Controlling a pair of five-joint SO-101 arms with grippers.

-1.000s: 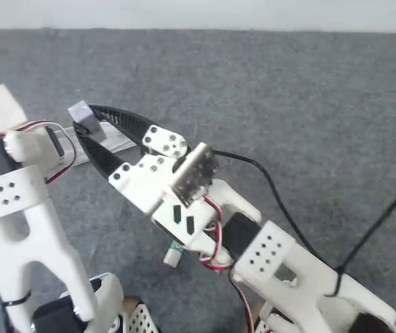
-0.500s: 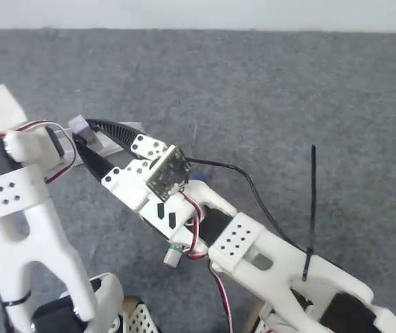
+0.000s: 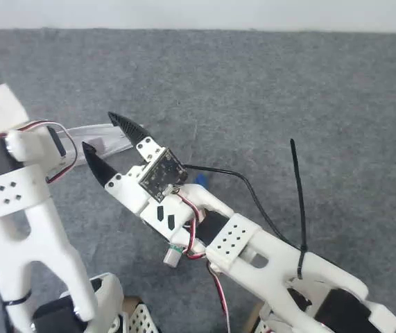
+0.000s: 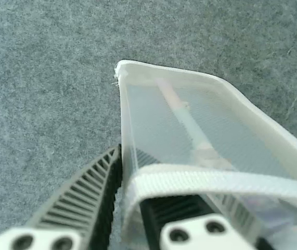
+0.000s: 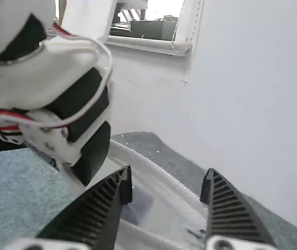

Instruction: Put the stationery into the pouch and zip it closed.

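We note the pouch (image 4: 200, 130) beside the left arm, with grey carpet (image 3: 267, 83) beneath and a slender pen-like item (image 4: 187, 122) showing through its mesh; the left gripper (image 4: 132, 172) is pinching the pouch's edge; the right gripper (image 3: 102, 133) hangs at the pouch, jaws spread wide, holding nothing.

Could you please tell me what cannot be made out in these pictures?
Pouch: high view, mostly hidden by left arm and right gripper.
Whether it is zipped: left wrist view's edge cuts the pouch off.
Long item inside: left wrist view, blurred by mesh; kind unclear.
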